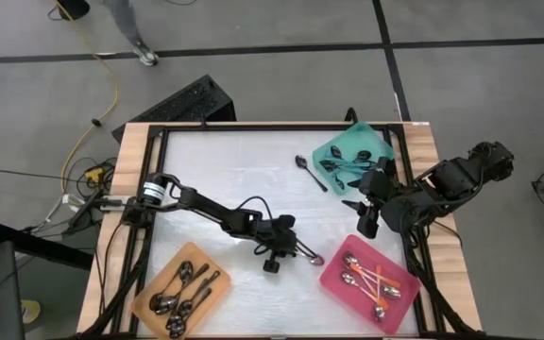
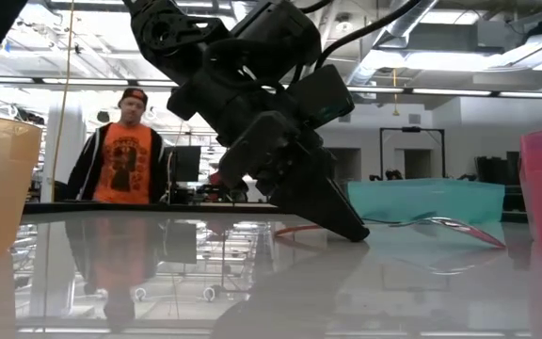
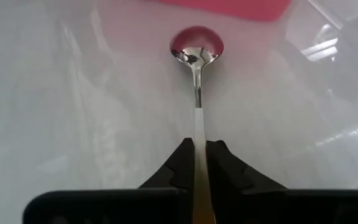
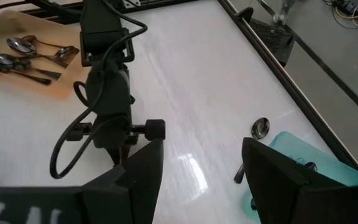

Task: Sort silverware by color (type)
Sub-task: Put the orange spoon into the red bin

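A spoon with a shiny bowl and a pale handle that turns orange toward its end lies on the white table beside the pink tray. My left gripper is shut on it. The pink tray holds several orange-handled spoons. The orange tray at the near left holds several dark-handled spoons. The teal tray at the far right holds teal-handled spoons. One dark-handled spoon lies loose on the table by the teal tray. My right gripper hangs open above the table's right side. My left gripper pinches the spoon's handle between its two fingers, back from the bowl. The fingers slant down from the table's left and lie along the handle. The bowl points toward the pink tray and rests on the table.
A black frame runs around the white table top. A broad bare stretch of table lies between the three trays. In the low view a person in an orange shirt stands beyond the table.
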Controlling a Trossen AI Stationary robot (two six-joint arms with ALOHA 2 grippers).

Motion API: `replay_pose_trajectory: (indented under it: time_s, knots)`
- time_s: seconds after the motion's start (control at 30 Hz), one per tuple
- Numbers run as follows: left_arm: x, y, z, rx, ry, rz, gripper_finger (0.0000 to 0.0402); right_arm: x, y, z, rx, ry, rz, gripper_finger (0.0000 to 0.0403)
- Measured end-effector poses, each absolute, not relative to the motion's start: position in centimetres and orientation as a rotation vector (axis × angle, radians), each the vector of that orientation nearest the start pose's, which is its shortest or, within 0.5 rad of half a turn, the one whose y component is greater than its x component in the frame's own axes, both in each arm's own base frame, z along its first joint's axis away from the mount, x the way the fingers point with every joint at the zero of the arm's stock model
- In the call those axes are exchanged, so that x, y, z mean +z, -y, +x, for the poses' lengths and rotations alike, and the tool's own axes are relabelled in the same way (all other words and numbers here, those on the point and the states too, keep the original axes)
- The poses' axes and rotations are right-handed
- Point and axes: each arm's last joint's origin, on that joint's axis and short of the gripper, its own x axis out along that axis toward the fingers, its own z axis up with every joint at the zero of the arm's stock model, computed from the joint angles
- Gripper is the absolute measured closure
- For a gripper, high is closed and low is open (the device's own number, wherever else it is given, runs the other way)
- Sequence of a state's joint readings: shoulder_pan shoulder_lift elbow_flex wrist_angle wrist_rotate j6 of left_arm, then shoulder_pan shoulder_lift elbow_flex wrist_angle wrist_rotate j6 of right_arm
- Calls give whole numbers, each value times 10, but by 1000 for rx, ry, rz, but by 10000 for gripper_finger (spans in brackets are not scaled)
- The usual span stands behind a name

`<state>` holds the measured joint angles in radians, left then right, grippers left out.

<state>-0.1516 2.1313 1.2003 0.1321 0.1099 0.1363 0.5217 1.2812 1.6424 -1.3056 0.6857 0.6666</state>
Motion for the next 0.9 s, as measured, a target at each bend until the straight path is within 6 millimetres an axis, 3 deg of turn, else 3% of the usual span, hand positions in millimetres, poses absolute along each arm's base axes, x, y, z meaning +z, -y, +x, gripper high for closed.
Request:
replay_pose_trajectory:
  time_s: [0.2, 0.43, 0.7, 0.9]
  knots:
    - [98, 67, 418, -254, -769, 73, 394, 426, -86, 187, -394, -681, 91, 177]
    - [117, 66, 412, -213, -787, 35, 397, 425, -85, 186, -414, -686, 69, 177]
    - [160, 61, 398, -166, -772, 88, 397, 425, -86, 185, -413, -685, 72, 177]
    - [214, 57, 383, -110, -666, 152, 397, 425, -87, 185, -406, -685, 69, 177]
